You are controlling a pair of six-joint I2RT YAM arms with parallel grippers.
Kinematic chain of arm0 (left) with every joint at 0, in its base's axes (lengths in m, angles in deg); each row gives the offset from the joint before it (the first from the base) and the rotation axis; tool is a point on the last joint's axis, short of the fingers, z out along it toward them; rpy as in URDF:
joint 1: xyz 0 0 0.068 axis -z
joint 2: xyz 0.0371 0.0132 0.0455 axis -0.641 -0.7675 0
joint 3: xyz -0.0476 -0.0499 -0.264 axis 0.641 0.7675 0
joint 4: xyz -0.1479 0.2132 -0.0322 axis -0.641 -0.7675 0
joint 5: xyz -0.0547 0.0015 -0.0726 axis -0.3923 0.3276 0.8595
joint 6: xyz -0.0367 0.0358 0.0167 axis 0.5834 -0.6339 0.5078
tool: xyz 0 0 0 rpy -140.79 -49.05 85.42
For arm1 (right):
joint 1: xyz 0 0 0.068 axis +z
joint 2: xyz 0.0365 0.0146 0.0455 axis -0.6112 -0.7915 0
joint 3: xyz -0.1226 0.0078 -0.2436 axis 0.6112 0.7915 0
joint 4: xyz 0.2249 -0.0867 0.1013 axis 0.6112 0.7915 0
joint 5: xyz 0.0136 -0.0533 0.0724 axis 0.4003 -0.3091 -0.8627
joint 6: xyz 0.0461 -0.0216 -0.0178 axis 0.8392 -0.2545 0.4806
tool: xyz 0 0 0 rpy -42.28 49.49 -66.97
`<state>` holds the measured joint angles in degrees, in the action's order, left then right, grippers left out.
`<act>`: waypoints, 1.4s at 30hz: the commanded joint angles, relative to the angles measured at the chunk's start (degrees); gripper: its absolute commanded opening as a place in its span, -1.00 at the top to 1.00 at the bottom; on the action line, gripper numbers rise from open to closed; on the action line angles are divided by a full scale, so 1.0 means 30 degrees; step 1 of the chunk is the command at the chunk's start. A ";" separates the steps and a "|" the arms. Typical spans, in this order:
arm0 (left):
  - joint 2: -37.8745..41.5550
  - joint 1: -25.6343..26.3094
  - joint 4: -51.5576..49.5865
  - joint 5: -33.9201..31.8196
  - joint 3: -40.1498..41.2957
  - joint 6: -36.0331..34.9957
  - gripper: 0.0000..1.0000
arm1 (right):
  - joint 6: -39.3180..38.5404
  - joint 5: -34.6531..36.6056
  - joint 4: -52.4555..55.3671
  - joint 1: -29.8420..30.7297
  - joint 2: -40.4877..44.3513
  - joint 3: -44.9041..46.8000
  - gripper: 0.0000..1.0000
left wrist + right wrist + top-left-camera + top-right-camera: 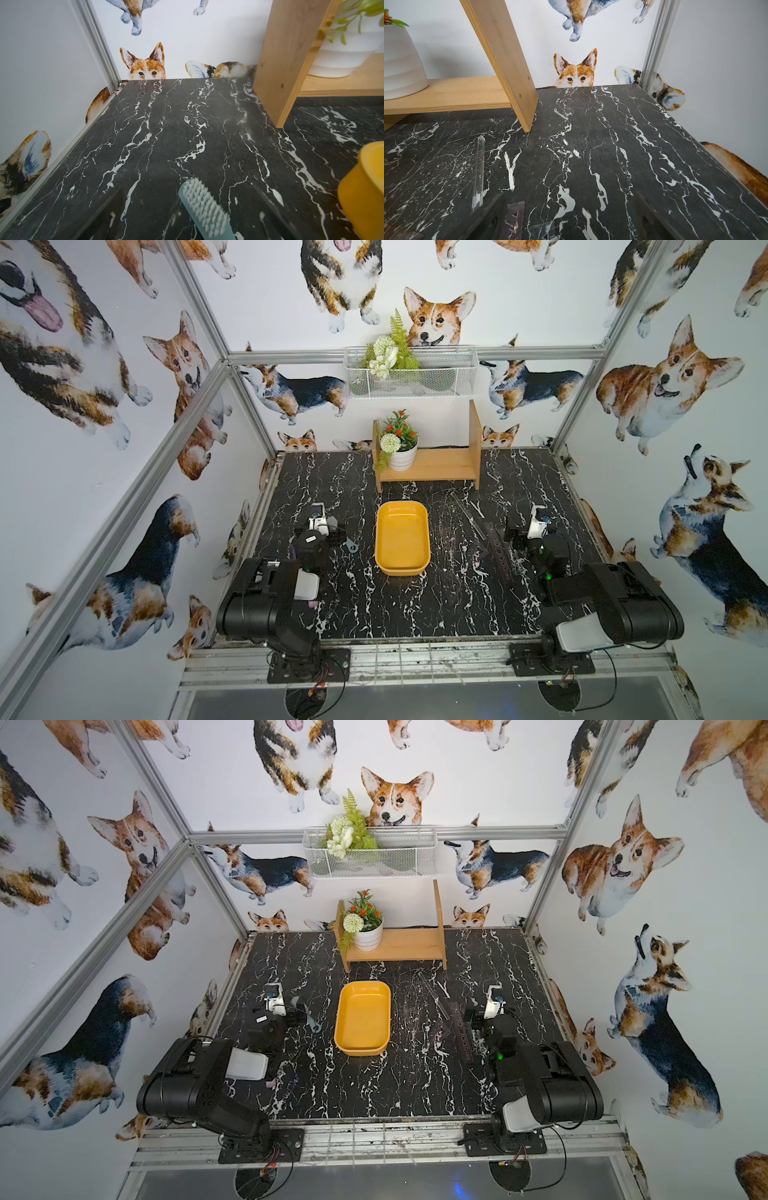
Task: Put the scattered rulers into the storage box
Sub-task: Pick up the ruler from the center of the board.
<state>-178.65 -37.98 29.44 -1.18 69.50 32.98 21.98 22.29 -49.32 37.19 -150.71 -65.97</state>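
The rulers that show lie flat on the bench to the right of the storage box [402, 570]. The stencil ruler [498, 553] is just beside the right tool [569, 197], long axis running near-to-far, with the clear strip [478, 172] a little beyond. The right arm is plainly nearer. Both tools are spread wide and empty, and the left tool [187, 188] sits across the box, well apart.

Tabletop [415, 605] is a black marble-look slab with white veins, mostly matt, a bit grainy up close. The storage box [401, 539] is smooth mustard plastic with a soft sheen. Straight ruler [478, 172] is clear glossy plastic, stencil ruler [498, 556] a smoky tinted one. Shelf [436, 466] is pale smooth wood, basket [415, 381] white-coated wire mesh, frame bars [536, 352] dull silvery metal.
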 commanded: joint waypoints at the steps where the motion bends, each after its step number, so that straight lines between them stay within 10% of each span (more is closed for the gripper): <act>1: -0.0037 -0.0015 0.0559 -0.0061 -0.0142 -0.0105 -0.99 | -0.0197 -0.0179 -0.0886 0.0004 0.0110 0.0084 -1.00; 42: 0.0972 0.0340 0.0362 -0.1157 0.0139 -0.0278 -0.99 | 0.0132 0.0432 -0.0304 -0.0065 0.0761 0.0006 -1.00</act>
<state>-177.95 -37.82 29.53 -1.61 69.61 32.98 21.98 22.14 -49.45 37.12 -149.99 -65.75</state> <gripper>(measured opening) 0.995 0.998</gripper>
